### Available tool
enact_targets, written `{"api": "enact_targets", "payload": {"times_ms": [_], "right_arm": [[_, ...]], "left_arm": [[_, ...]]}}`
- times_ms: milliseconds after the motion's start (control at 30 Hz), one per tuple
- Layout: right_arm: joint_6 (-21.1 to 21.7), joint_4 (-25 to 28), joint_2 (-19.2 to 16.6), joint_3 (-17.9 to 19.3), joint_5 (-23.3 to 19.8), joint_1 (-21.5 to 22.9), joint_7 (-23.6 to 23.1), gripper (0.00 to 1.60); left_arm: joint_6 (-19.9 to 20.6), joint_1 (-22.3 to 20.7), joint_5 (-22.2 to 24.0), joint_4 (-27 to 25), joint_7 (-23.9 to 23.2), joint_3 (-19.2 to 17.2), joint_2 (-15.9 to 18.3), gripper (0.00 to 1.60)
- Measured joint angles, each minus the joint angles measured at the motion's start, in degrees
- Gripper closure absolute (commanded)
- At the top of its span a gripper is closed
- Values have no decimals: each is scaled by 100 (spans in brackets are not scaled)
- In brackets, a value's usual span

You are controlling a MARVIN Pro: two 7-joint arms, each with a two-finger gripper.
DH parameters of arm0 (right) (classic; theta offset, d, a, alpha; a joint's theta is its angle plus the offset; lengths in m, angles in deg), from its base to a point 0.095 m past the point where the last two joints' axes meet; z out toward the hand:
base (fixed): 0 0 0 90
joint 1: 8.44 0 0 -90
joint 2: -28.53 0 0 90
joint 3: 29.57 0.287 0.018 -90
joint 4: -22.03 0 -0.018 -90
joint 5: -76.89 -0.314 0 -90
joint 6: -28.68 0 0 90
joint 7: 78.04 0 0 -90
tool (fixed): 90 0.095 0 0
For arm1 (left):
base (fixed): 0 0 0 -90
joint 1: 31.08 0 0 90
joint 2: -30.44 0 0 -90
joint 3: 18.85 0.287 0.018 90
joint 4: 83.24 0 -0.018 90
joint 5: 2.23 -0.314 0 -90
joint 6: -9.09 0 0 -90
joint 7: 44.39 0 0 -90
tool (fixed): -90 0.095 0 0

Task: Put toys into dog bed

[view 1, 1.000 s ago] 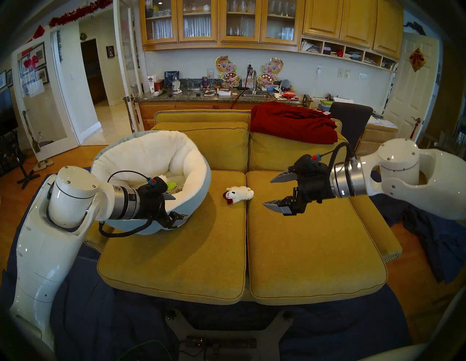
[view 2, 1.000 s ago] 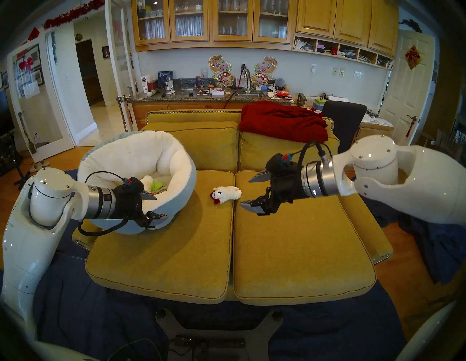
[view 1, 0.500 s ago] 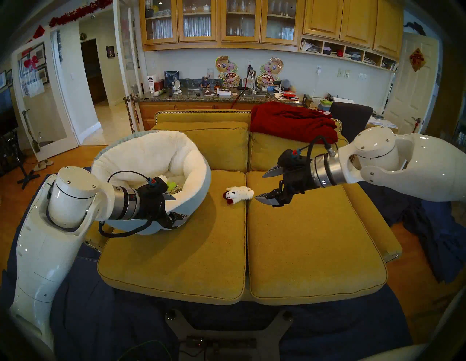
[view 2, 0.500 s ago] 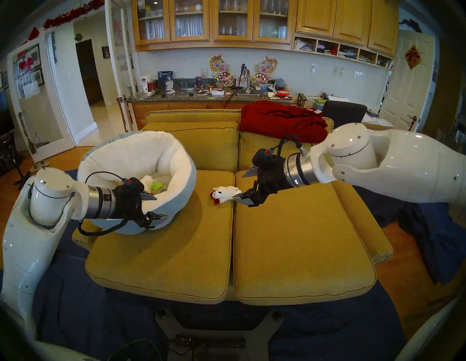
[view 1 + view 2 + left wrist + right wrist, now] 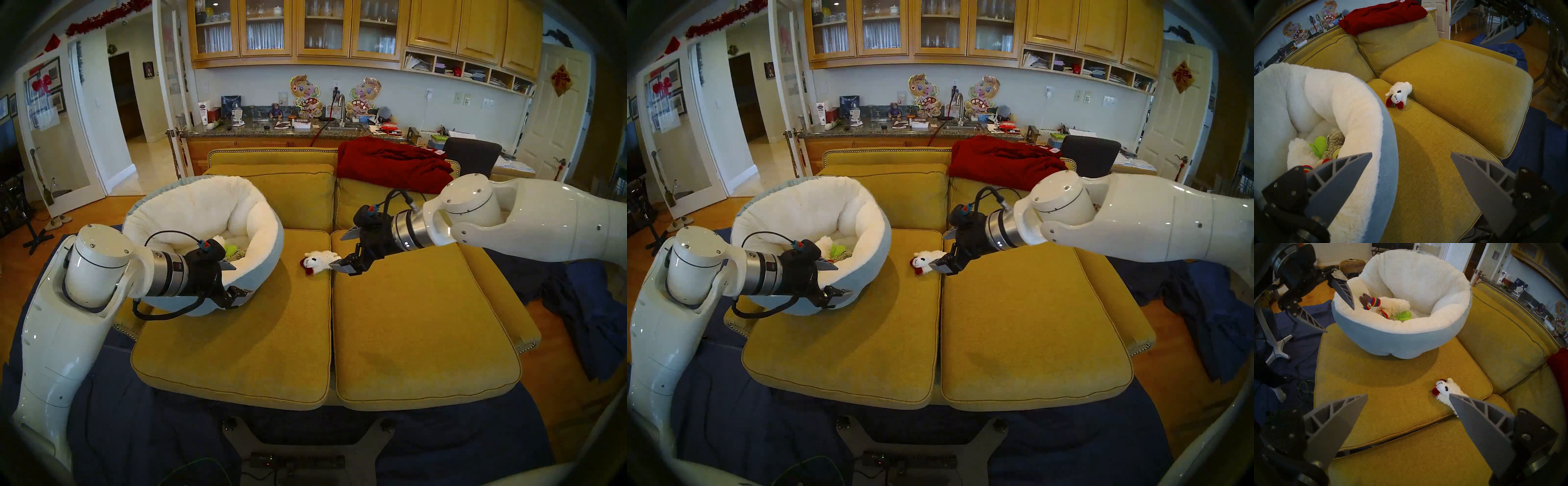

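1. The white lamb toy [image 5: 320,261] is lying on the left seat cushion [image 5: 237,339] of the sofa, right at the seam, head toward the dog bed [image 5: 261,234]. In the head left view I am holding my right tool [image 5: 341,249] spread wide at the lamb's rear end, lower finger looking as if it is overlapping the fur. To grasp well, I am planning to bring the fingers either side of the body, not the tail tip, then close gently.

2. In the head right view the right tool [image 5: 941,249] is sitting just beside the lamb [image 5: 927,259]; whether it is touching I cannot tell. My left tool [image 5: 834,278] is hanging wide and empty at the bed's near rim [image 5: 864,271].

3. In the left wrist view the lamb [image 5: 1399,94] is lying well apart from my left tool [image 5: 1411,162], beyond the bed's blue shell [image 5: 1388,152]. A green cactus [image 5: 1319,146] and other plush toys are already resting inside.

4. In the right wrist view the lamb [image 5: 1447,390] is lying partly behind my right-hand finger [image 5: 1480,422], off centre of the gap, so I am judging a sideways shift is needed before closing.
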Motion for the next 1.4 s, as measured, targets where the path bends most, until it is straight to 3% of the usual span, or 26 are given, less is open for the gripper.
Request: {"api": "enact_targets", "payload": {"times_ms": [567, 1400], "right_arm": [[16, -1194, 1150, 353, -178, -816, 357, 0], [235, -3610, 2860, 484, -432, -1858, 785, 0]], "left_arm": [[-1, 22, 0, 1, -1, 8, 23, 0], [-4, 40, 2, 1, -3, 13, 48, 0]]}}
